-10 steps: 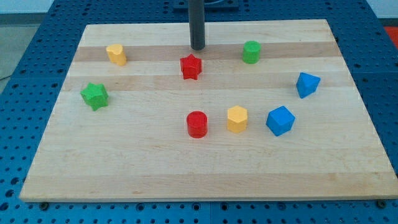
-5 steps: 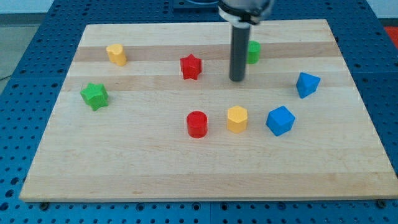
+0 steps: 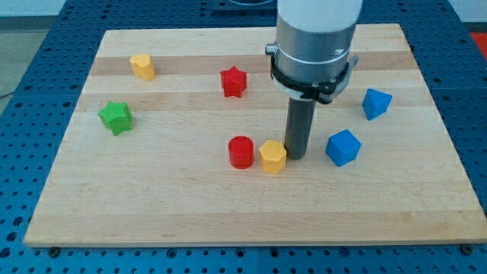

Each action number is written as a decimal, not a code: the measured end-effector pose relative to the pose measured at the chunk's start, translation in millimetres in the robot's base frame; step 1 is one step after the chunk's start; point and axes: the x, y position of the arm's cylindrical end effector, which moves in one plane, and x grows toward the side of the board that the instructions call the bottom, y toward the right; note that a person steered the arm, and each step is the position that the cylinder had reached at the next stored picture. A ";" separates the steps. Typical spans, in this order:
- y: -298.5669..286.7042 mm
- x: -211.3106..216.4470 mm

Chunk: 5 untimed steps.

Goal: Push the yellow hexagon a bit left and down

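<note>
One camera view covers the whole wooden surface [image 3: 190, 213]. The end effector here is a plain dark rod with no jaws to part or close; my tip [image 3: 296, 156] stands against the upper-right side of the yellow hexagon [image 3: 272, 156], apparently touching it. The hexagon sits near the middle of the surface, just beside the red cylinder [image 3: 241, 152] on its left, with the blue cube [image 3: 342, 147] well off to the right of my tip. The hexagon lies left of and slightly below my tip, so a push toward the view's lower left looks correctly lined up. The red cylinder stands close on that side, and I judge a too-level push could knock it.
</note>
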 end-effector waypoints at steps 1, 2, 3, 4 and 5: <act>-10.8 -24.3; -23.1 -4.0; -22.8 18.8; -27.6 14.1; -65.6 6.6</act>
